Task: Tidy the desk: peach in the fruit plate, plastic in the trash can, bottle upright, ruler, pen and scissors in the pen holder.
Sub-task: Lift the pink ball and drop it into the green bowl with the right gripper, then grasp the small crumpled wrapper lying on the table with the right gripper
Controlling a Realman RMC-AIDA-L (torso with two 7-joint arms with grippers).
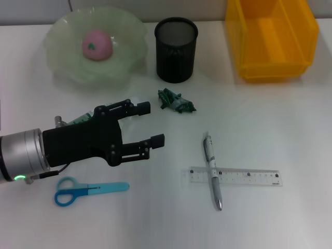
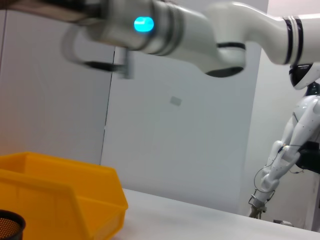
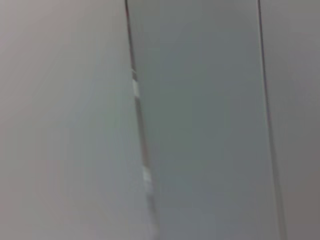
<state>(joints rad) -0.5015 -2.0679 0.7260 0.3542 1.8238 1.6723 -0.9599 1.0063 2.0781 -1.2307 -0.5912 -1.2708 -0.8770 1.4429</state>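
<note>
A pink peach [image 1: 96, 44] lies in the pale green fruit plate [image 1: 62, 62]. The black mesh pen holder [image 1: 176, 50] stands beside the plate. A crumpled green plastic [image 1: 176, 101] lies in front of the holder. My left gripper [image 1: 151, 123] is open and empty, hovering left of the plastic with its fingers pointing toward it. A silver pen [image 1: 212, 170] lies across a clear ruler [image 1: 236, 177]. Blue scissors [image 1: 88, 189] lie near the front, below the left arm. A green object [image 1: 78, 119] peeks out from under the left gripper, mostly hidden.
A yellow bin [image 1: 272, 39] stands at the back right; it also shows in the left wrist view [image 2: 60, 200] beside the holder's rim [image 2: 10, 225]. My right arm [image 2: 200, 30] is raised high over the table, blurred, outside the head view.
</note>
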